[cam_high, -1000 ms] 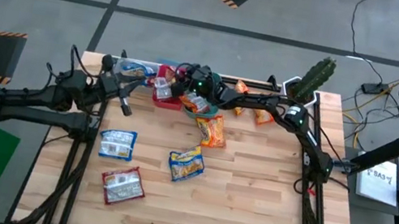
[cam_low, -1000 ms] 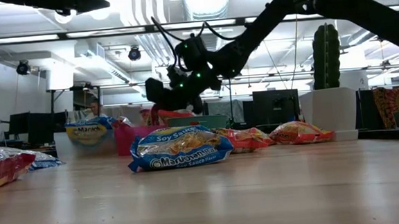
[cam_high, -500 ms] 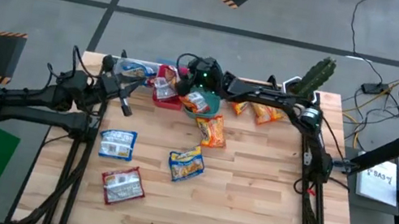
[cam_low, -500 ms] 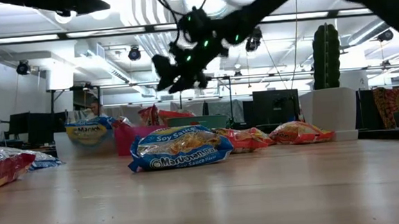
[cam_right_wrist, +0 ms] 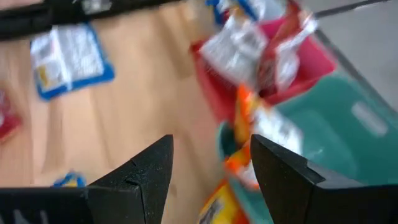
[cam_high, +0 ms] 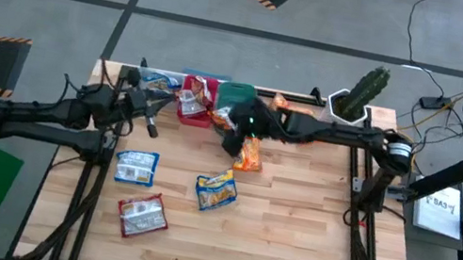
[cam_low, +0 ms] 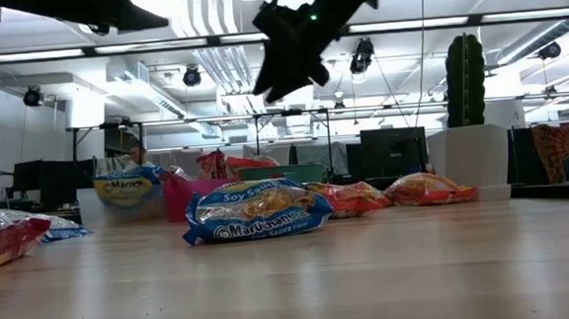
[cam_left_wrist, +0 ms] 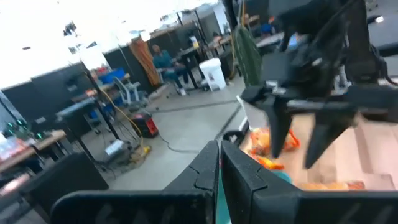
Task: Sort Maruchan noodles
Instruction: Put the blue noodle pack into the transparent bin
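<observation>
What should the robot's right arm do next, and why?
Probably lower toward the orange noodle packet lying on the table. The right gripper hangs above it with fingers open and empty, beside the teal bin, which already holds an orange packet in the right wrist view. The left gripper waits, shut, near the table's left edge.

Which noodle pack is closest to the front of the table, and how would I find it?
Look at the wooden table from above and find its front left part. The red packet lies there, nearest the front edge. The two packs next to it are blue.
</observation>
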You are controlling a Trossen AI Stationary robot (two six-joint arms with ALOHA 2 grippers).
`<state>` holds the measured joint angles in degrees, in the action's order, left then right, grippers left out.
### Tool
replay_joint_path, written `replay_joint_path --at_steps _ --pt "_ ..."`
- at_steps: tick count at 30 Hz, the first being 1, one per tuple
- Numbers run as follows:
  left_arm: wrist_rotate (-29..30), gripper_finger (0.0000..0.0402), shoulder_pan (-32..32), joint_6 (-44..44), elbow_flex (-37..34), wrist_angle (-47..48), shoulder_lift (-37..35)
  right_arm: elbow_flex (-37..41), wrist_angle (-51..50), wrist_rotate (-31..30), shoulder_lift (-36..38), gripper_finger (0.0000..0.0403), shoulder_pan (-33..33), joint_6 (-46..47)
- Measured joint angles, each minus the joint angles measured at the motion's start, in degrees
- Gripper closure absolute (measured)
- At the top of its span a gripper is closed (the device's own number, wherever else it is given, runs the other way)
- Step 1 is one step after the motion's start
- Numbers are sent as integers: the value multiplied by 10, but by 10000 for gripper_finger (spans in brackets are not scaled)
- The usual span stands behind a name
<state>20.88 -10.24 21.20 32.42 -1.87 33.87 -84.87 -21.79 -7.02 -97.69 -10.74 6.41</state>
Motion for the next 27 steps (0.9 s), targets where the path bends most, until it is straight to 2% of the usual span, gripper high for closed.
replay_joint_path --at_steps 11,14,22,27 --pt "-15 402 0 -96 0 59 75 150 -3 -3 43 200 49 38" --pt "-65 402 0 -129 0 80 96 174 -1 -3 50 200 57 46" --pt "-255 402 1 -199 0 91 152 225 3 29 84 200 88 80" --pt "-275 402 7 -231 0 65 197 264 2 31 104 200 118 106"
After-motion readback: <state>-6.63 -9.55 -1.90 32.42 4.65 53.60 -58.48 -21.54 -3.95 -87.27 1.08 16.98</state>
